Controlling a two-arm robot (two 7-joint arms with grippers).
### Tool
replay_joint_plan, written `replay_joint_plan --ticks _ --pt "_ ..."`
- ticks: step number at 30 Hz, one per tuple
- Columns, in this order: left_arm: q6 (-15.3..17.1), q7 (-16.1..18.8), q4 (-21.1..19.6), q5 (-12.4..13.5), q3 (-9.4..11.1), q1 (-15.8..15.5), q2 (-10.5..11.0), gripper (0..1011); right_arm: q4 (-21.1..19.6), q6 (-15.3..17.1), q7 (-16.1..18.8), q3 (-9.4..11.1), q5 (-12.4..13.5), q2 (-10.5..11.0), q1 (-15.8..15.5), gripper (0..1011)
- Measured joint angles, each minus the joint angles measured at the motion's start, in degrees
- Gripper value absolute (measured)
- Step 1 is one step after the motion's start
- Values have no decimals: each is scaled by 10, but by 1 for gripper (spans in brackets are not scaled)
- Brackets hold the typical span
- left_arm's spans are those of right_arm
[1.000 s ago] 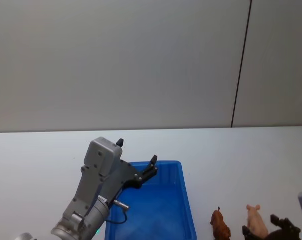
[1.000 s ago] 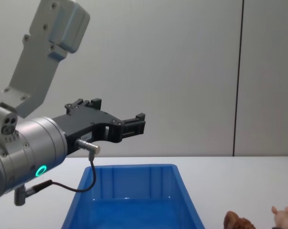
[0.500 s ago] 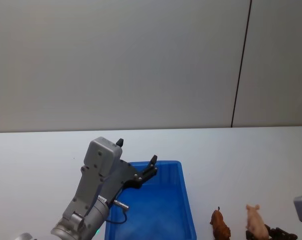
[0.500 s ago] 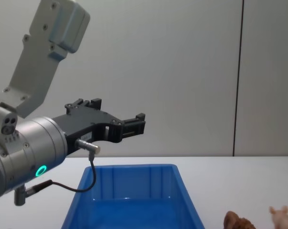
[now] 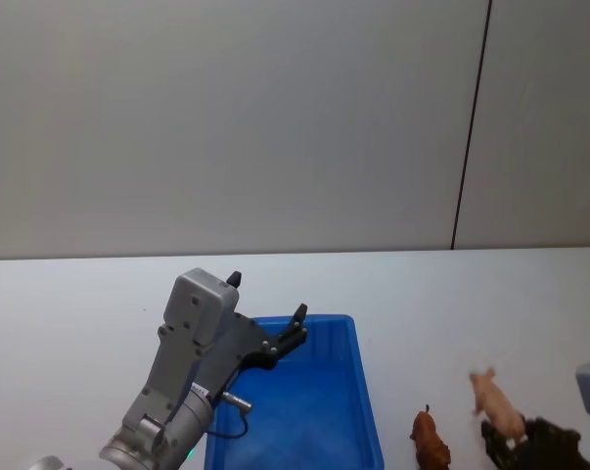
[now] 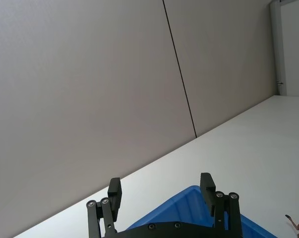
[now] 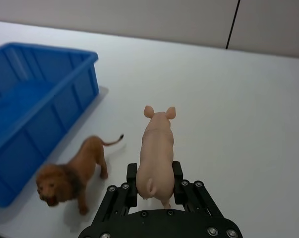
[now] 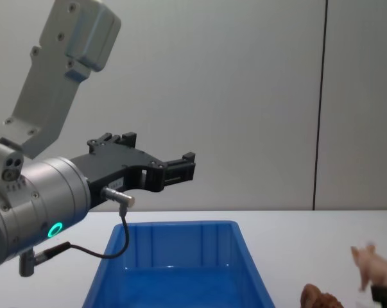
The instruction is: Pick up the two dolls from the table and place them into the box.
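My right gripper (image 7: 154, 184) is shut on the rear of the pale pink pig doll (image 7: 156, 144), which hangs just above the white table (image 7: 248, 99). In the head view this pig (image 5: 492, 396) is tilted, with the right gripper (image 5: 516, 438) at the bottom right. The reddish-brown doll (image 7: 72, 173) stands on the table between the pig and the blue box (image 7: 30, 114). It is also in the head view (image 5: 430, 440) beside the box (image 5: 304, 411). My left gripper (image 5: 267, 298) hovers open and empty over the box's far left corner.
The box's rim (image 8: 180, 226) lies below the left gripper (image 8: 158, 147) in the chest view. A grey wall with a dark vertical seam (image 5: 471, 127) rises behind the table. White tabletop (image 5: 79, 313) stretches to the left of the box.
The right gripper has lifted the pink pig off the table, raising and tilting it a little toward the box. The left arm and the brown doll have not moved.
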Motion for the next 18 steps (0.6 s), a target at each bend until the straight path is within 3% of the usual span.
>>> replay_joint_plan --ticks 8,18 --pt "0 0 0 0 0 0 0 1001 -20 -6 20 -2 -16 -7 22 372" --pt "0 0 0 0 0 0 0 1001 -19 12 81 -14 -40 -32 77 372"
